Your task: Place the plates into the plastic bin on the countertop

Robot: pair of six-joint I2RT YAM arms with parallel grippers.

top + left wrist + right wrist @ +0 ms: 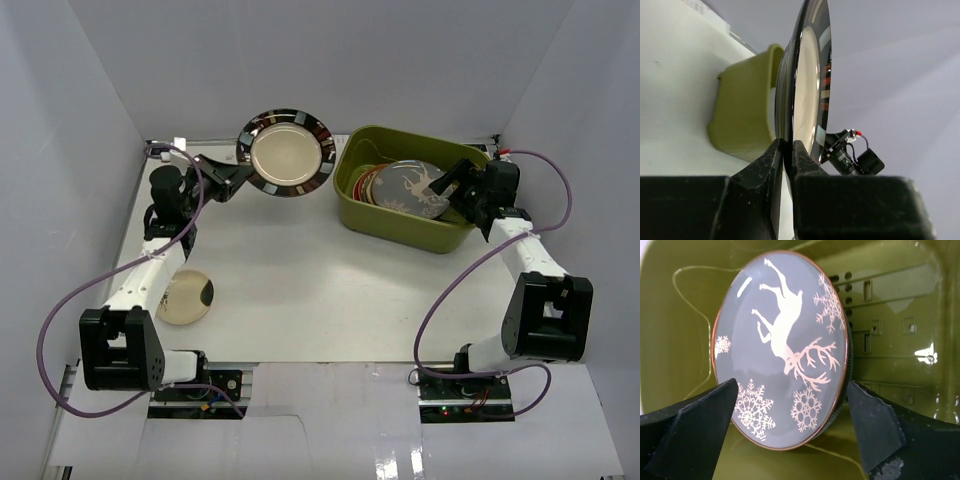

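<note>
My left gripper (pixel 240 172) is shut on the rim of a black-rimmed beige plate (pixel 287 152), held up in the air left of the olive-green plastic bin (pixel 355 212). In the left wrist view the plate (pixel 807 85) stands edge-on between the fingers (pixel 775 157). My right gripper (pixel 452 186) is open at the bin's right end, its jaws either side of the grey deer plate (pixel 782 347), which lies on other plates (pixel 372 185) inside the bin. A small cream plate (pixel 186 296) sits on the white countertop (pixel 320 290) beside the left arm.
White walls enclose the countertop on three sides. The bin (pixel 742 107) stands at the back right, with the right arm (pixel 530 260) along its near right side. A purple cable (pixel 450 290) loops over the countertop by the right arm's base.
</note>
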